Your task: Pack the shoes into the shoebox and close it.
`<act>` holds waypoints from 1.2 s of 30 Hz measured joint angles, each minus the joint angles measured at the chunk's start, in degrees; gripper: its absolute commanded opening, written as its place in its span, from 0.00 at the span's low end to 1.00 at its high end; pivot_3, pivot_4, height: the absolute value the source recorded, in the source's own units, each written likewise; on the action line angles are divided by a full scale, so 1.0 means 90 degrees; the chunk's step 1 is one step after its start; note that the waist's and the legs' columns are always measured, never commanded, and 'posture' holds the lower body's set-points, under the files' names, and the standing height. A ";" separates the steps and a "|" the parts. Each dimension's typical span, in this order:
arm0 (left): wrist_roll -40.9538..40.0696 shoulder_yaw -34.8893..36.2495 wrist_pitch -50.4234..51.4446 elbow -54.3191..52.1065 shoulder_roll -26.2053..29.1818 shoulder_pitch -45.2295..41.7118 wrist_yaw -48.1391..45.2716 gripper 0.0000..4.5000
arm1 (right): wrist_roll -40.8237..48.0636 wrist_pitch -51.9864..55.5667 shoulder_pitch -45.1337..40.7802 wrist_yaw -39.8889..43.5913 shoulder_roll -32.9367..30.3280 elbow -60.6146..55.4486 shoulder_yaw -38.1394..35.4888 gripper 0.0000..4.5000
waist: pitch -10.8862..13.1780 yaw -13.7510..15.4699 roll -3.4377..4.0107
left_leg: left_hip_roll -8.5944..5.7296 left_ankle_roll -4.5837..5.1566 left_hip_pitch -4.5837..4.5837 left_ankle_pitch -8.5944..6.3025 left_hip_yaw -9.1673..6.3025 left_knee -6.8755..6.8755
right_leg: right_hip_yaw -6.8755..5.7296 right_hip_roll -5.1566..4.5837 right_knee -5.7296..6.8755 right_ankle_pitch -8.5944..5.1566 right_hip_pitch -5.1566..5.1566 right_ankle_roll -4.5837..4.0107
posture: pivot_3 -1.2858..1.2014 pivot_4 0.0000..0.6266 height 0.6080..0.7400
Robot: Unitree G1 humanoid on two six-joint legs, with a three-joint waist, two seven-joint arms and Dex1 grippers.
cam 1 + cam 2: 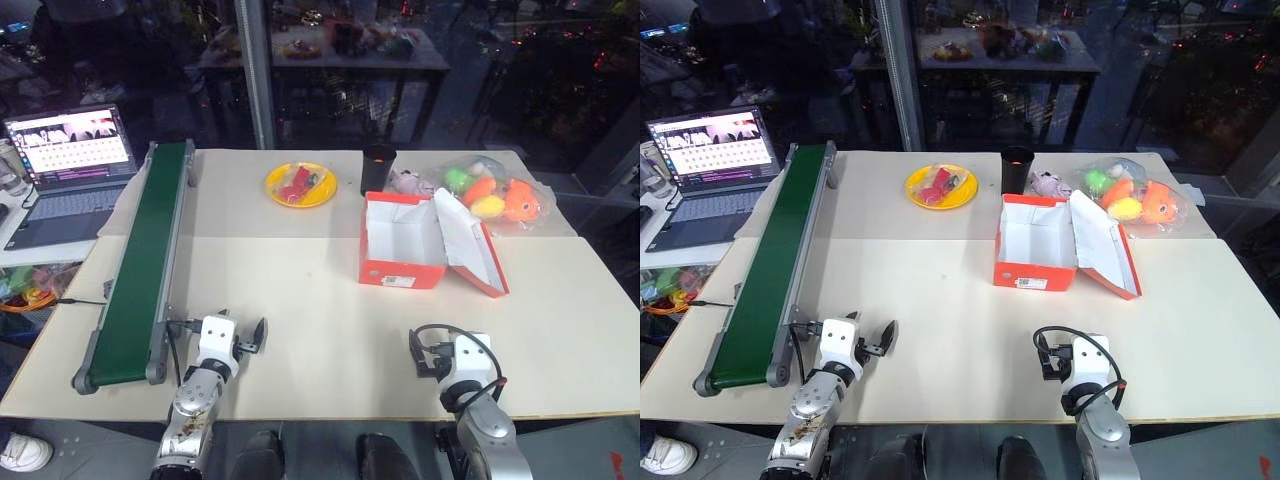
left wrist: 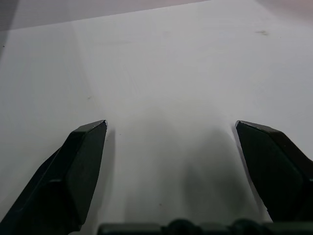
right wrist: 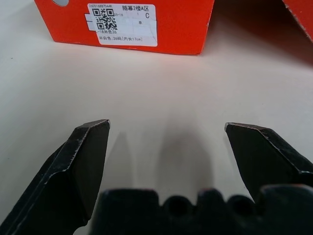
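Your left tool (image 1: 243, 336) and right tool (image 1: 428, 355) both stand spread wide with nothing between the fingers, hovering low over the near edge of the counter (image 1: 300, 290). The shoebox (image 1: 405, 243) sits well beyond the right tool, lid flung open to the box's right and white interior facing up; its labelled end faces the right tool, as the right wrist view shows.

I can't find the shoes on the counter, and the box interior is partly hidden by its near wall, so locate them before you commit either arm. When you do, I'd judge it best to seat each shoe lengthwise and flat, then swing the lid over from its free edge rather than pushing the box, which looks light enough to slide.

Counted: 2 tools, 1 shoebox, 0 shoes seen. Behind the shoebox stand 1 dark cup (image 1: 378, 167) and 1 bag of plush toys (image 1: 492, 195); left of it, 1 yellow plate (image 1: 300, 185), then 1 green conveyor (image 1: 145, 260), with 1 laptop (image 1: 68, 165) beyond that.
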 measured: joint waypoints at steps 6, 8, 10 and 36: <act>-0.0141 -0.0018 0.0029 0.0093 0.0122 -0.0318 -0.0394 1.00 | 0.0012 0.0002 0.0065 -0.0037 -0.0042 -0.0196 -0.0135 0.99 | 0.0004 0.0025 -0.0007 | 0.0000 0.0000 -0.0004 0.0000 0.0000 -0.0006 | -0.0002 0.0001 0.0000 0.0000 -0.0003 0.0000 | 0.52 0.24 0.97; -0.0239 -0.0012 0.0029 0.0160 0.0247 -0.0604 -0.0595 1.00 | 0.0092 0.0099 0.0054 -0.0038 -0.0122 -0.0457 -0.0271 0.99 | 0.0006 0.0019 -0.0011 | -0.0001 0.0000 -0.0006 0.0000 0.0000 -0.0005 | 0.0000 0.0001 0.0000 0.0000 -0.0002 0.0000 | 0.52 0.24 0.97; -0.0295 0.0010 0.0032 0.0259 0.0442 -0.0979 -0.0828 1.00 | 0.0210 0.0340 -0.0048 -0.0035 -0.0292 -0.0853 -0.0458 0.99 | 0.0012 0.0020 -0.0020 | -0.0001 0.0000 -0.0007 0.0001 0.0000 -0.0004 | -0.0001 0.0003 0.0002 0.0001 -0.0003 0.0001 | 0.52 0.24 0.97; -0.1182 0.0782 0.4160 -0.2421 0.1146 -0.3419 -0.0251 1.00 | 0.1860 0.3070 -0.3795 0.1871 -0.1913 -0.1107 -0.0251 0.99 | 0.0059 0.0011 -0.0091 | -0.0002 0.0069 -0.0012 0.0044 -0.0008 -0.0008 | 0.0014 0.0025 0.0004 0.0016 0.0006 0.0042 | 0.52 0.24 0.97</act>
